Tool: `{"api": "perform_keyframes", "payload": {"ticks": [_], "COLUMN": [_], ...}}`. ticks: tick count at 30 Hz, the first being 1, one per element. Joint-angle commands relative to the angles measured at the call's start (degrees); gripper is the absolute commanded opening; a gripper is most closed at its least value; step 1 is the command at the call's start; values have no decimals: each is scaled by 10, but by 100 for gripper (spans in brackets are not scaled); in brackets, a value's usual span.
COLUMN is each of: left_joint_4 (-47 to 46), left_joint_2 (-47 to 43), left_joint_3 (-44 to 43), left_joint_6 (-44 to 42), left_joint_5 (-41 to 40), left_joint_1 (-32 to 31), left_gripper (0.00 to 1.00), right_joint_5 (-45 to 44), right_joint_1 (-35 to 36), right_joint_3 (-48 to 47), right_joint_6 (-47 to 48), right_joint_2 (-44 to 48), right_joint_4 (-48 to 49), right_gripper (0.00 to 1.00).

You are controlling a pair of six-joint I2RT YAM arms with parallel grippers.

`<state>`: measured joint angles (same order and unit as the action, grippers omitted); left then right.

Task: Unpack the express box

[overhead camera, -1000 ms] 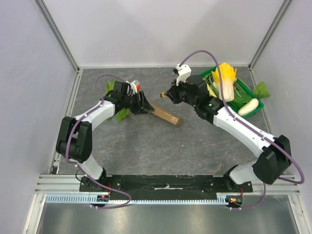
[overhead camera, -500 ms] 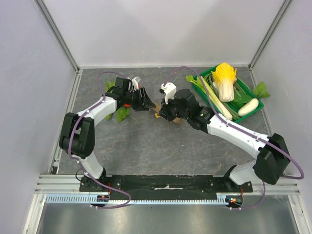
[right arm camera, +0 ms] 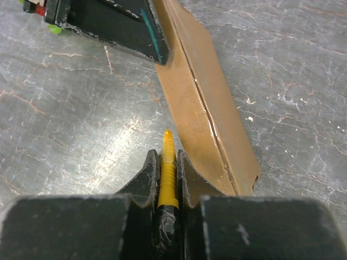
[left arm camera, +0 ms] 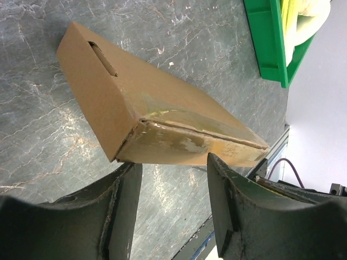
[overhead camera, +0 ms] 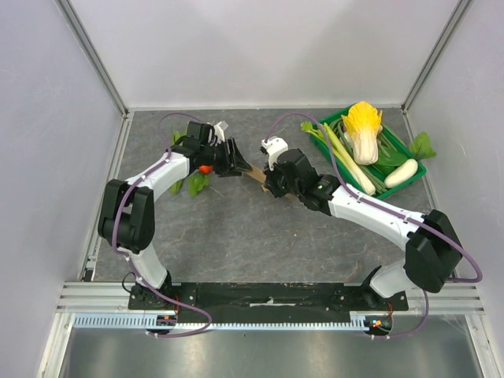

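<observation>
The express box (left arm camera: 152,116) is a flat brown cardboard box held above the grey table by my left gripper. In the top view only a sliver of the box (overhead camera: 256,175) shows beside the right arm. My left gripper (left arm camera: 173,181) is part shut on the box's taped near end. It also shows in the top view (overhead camera: 236,161). My right gripper (right arm camera: 167,154) is shut on a yellow ridged tool (right arm camera: 168,162) whose tip points at the table beside the box's long edge (right arm camera: 206,108). In the top view the right gripper (overhead camera: 272,179) is over the box.
A green crate (overhead camera: 413,169) at the back right holds a napa cabbage (overhead camera: 364,130), a white radish (overhead camera: 401,173) and long green stalks. Its corner shows in the left wrist view (left arm camera: 265,43). Leafy greens (overhead camera: 197,183) and a small red item (overhead camera: 205,168) lie by the left arm.
My right arm has come down over the box. My left gripper has shifted slightly towards the back.
</observation>
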<state>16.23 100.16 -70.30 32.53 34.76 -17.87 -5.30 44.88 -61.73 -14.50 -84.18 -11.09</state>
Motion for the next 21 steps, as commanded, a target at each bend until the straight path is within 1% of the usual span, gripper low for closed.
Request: {"api": "perform_keyframes", "payload": {"ticks": [1,11,17,21], "left_joint_4": [12,47,93,107], "left_joint_2": [15,50,79,94], "left_joint_3": [-35,-78,-120,-148], "left_joint_6": [-1,1,10,15], "left_joint_5": [15,6,-15,-29], "left_joint_1": [-3,-3,-4,-7], "left_gripper": [57,57,57,57], "right_joint_5": [-45,-63,-77,-89], "right_joint_1": [0,0,0,-1], "right_joint_3": [-3,-3,-2,-4], "right_joint_6": [-15,-26,-36,-43], "right_joint_2": [-2,-2,0,-1], "right_joint_4": [15,12,11,9], "right_gripper": [0,0,0,0]}}
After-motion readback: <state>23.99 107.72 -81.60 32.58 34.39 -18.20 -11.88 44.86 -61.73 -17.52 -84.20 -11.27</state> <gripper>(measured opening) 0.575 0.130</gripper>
